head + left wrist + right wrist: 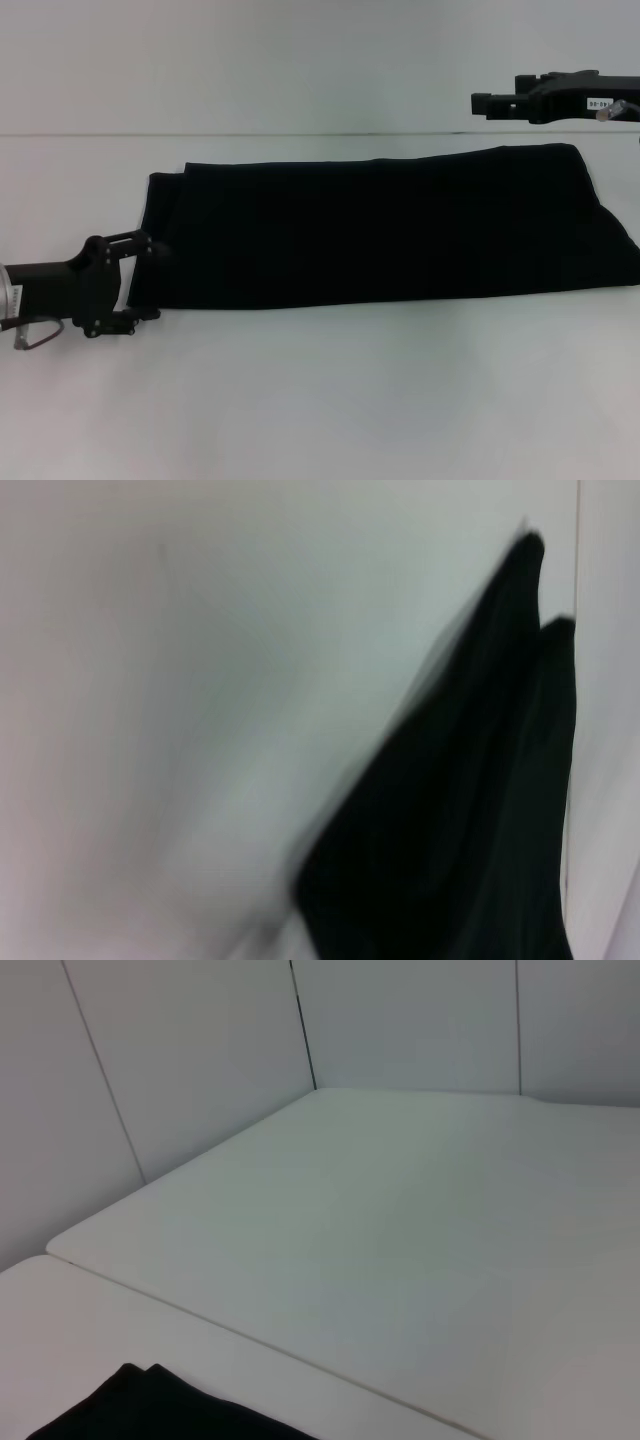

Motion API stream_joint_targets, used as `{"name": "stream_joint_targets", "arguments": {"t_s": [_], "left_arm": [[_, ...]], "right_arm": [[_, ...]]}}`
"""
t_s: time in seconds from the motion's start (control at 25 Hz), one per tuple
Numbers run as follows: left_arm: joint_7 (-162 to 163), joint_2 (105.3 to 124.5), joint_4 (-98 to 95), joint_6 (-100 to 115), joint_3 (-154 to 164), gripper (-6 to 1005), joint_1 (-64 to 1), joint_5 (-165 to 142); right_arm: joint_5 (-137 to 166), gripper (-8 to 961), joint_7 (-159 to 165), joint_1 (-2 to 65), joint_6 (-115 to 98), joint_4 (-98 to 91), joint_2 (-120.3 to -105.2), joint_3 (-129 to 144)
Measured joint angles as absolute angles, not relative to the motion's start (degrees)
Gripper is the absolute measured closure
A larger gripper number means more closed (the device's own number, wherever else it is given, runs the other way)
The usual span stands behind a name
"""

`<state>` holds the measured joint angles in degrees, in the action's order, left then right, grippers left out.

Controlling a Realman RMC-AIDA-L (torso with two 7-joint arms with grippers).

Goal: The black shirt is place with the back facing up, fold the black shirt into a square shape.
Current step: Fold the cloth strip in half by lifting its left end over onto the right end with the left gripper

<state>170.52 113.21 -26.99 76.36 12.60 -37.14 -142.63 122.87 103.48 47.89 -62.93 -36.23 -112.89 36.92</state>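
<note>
Head view: white bench carries the black shirt, folded into a long band across its middle. My left gripper sits at its left end, fingers apart around the edge. My right gripper hovers far right; its fingers are open.

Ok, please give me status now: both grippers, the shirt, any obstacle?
Left gripper at the black shirt's left end. Right gripper raised near the back edge, on the right. Shirt is a long band, not square. No obstacle seen.
</note>
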Motion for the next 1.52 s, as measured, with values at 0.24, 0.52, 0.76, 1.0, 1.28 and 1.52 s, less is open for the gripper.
{"name": "stream_joint_targets", "arguments": {"t_s": [0.24,0.52,0.76,1.0,1.28,1.52], "left_arm": [[170.55,112.98,-25.94,73.39,12.57,156,-37.49,-143.27],[170.58,113.1,-25.83,72.97,12.8,156,-37.22,-143.41],[170.59,113.38,-25.74,71.67,13.09,156,-37.13,-143.62],[170.35,113.49,-25.12,70.32,13.38,158,-37.35,-143.66],[170.18,113.47,-25.04,68.59,13.47,159,-37.61,-143.49],[169.68,113.47,-25.05,66.64,13.54,157,-38.01,-143.48]], "right_arm": [[122.87,68,103.51,48.08,-62.97,-36.35,-112.96,36.8],[122.87,68,103.53,48.16,-62.93,-36.57,-112.94,36.47],[122.87,68,103.54,48.39,-62.86,-36.97,-112.99,36.47],[122.87,69,103.53,48.45,-62.84,-37.0,-113.02,36.42],[122.4,69,103.53,48.43,-62.84,-37.12,-113.03,36.38],[122.32,69,103.54,48.43,-62.84,-37.12,-113.0,36.38]]}}
